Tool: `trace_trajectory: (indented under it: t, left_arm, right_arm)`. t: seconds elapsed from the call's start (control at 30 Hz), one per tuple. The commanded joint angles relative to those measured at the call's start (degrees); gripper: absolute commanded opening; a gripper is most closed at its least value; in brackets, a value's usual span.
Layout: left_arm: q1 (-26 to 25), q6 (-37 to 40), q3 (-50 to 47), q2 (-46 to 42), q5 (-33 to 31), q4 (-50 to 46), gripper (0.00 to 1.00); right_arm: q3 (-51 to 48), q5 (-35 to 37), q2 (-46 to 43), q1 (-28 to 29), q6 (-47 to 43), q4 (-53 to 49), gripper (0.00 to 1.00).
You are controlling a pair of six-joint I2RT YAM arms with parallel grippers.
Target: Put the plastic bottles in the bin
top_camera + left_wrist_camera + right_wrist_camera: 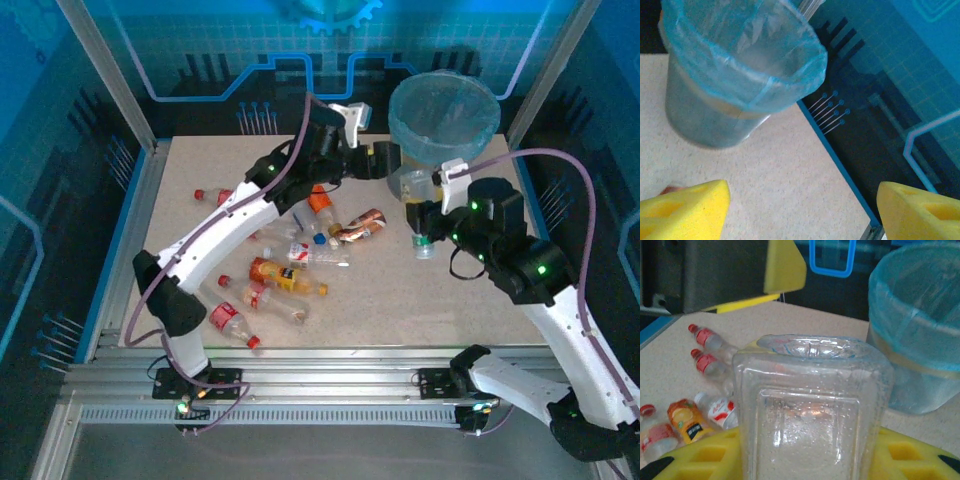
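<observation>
now left fingers (685, 210) apart, empty, near bin (705, 120); right fingers (912, 460) tight on clear bottle (810, 410)

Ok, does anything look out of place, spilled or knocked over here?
Nothing stands out. The plastic bottles lie scattered on their sides on the table, as expected before sorting. The bin stands upright, liner in place. The right gripper grips a clear bottle; the left gripper hangs open near the bin.

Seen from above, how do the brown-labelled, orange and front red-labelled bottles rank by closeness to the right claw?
From the right gripper:
1. Brown-labelled clear plastic bottle, mid-table, just to its left.
2. Orange plastic juice bottle, further left.
3. Red-labelled, red-capped plastic bottle, near the front left corner.
</observation>
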Motion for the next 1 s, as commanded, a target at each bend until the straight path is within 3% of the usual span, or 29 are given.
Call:
trace_trajectory:
  t: [0.0,0.53,0.97]
  left_arm:
    - [0.3,2.5,6.7,3.1,-1.5,-0.6,0.78]
    - [3.8,7.0,24.8,16.6,-4.6,7.9,0.78]
    - [4.9,6.9,25.3,20.0,-3.4,9.2,0.78]
  right_arm:
    - [4.3,-0.8,2.9,-2.8,-3.3,3.4,0.48]
    - [21.8,3.9,23.0,-13.4,-4.5,16.0,0.47]
    - [34.4,11.4,37.1,-15.5,-9.5,18.0,0.46]
